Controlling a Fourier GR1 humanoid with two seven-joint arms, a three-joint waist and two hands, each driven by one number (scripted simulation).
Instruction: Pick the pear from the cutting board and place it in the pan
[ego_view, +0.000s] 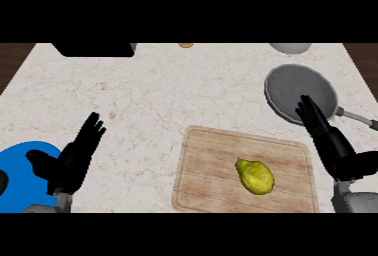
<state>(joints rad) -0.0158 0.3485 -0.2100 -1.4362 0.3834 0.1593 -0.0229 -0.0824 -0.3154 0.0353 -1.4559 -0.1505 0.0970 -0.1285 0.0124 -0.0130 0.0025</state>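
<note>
Kitchen counter, head view: I am holding my right hand (332, 142) open, fingers straight and pointing away from me, their tips overlapping the near rim of the grey pan (289, 80). It is carrying nothing.

The pear (255, 176) is lying on the cutting board (218, 150), in the board's right half and towards its near edge. From my right hand it is sitting to the left and nearer to me, close by but not touching. Its long axis is running roughly away from me, with the narrow end pointing to the far side and slightly left.

My left hand (74, 160) is resting open at the lower left beside a blue plate (21, 165), well apart from the board. The right hand is plainly the nearer one.

As I am judging it, the pick is not yet begun. The coming move is asking me to bring the right hand back and leftward over the fruit, closing across its short width — then to carry it far-right to the pan, which is waiting just beyond the board's far right corner.
</note>
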